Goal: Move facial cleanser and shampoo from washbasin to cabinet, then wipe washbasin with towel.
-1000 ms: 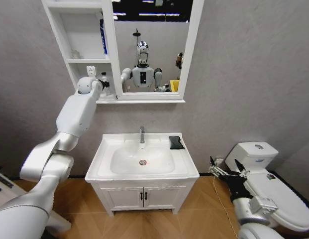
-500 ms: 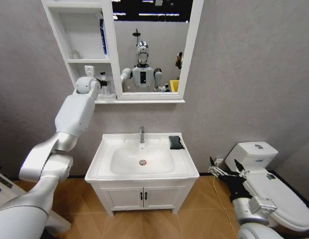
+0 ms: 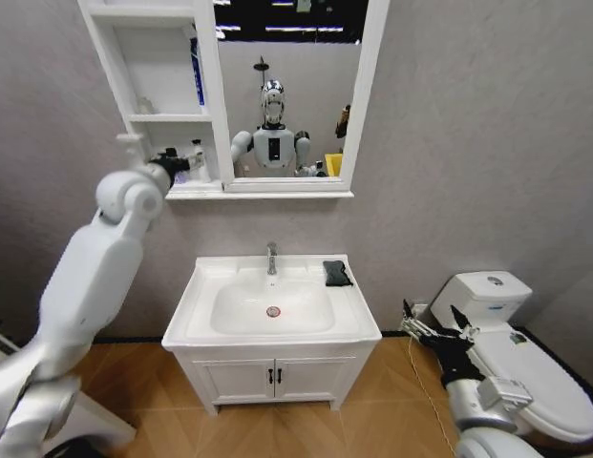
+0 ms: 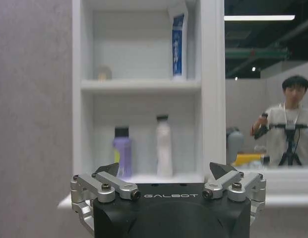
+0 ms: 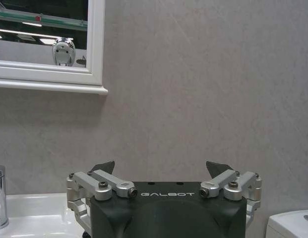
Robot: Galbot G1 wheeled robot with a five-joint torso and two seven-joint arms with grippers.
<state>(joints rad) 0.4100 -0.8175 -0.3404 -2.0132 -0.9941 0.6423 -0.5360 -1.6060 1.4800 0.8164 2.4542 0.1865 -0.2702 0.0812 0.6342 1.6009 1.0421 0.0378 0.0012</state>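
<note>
- Head view: the left gripper (image 3: 181, 160) hangs with jaws spread and empty just outside the cabinet (image 3: 155, 95), in front of its lowest shelf.
- Left wrist view: a purple bottle (image 4: 122, 151) and a white bottle (image 4: 164, 146) stand side by side on that shelf, beyond the parted jaws and apart from them.
- Black towel (image 3: 337, 273) lies on the washbasin (image 3: 271, 307) rim, at 3 o'clock from the tap (image 3: 272, 258).
- Right gripper (image 3: 432, 324) waits low beside the toilet (image 3: 516, 355), jaws released.
- Since a second ago the left arm has drawn back out of the shelf.

White glossy arms, black GALBOT-marked tool (image 4: 163, 174) housings.
</note>
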